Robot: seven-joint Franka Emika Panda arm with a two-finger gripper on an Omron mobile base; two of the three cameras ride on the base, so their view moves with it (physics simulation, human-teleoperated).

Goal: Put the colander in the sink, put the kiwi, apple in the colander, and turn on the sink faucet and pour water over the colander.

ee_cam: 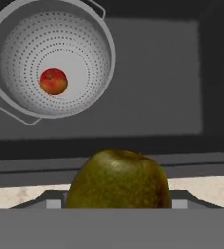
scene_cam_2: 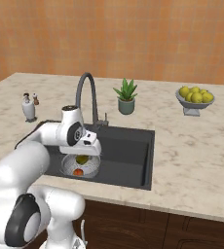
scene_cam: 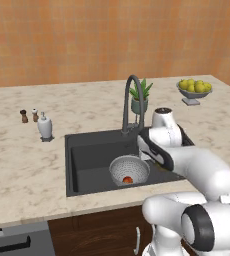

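My gripper [ee_cam: 118,203] is shut on the kiwi [ee_cam: 119,180], an olive-green oval fruit low in the hand view. It hangs above the dark sink [ee_cam: 153,73], near the basin's edge. The grey pierced colander [ee_cam: 50,58] stands in the sink, at the upper left of that view, with the red apple [ee_cam: 53,81] at its bottom. From the right base view the kiwi [scene_cam_2: 82,159] shows under my hand, just above the colander [scene_cam_2: 80,168] and the apple [scene_cam_2: 78,171]. The left base view shows the colander [scene_cam: 129,170], the apple [scene_cam: 127,179] and the faucet [scene_cam: 129,100], with no stream visible.
A potted plant [scene_cam_2: 126,99] stands behind the sink [scene_cam_2: 128,151] beside the faucet [scene_cam_2: 87,92]. A dish of lemons [scene_cam_2: 196,99] sits at the back right. A soap bottle [scene_cam: 45,126] and two small shakers [scene_cam: 29,116] stand left of the basin.
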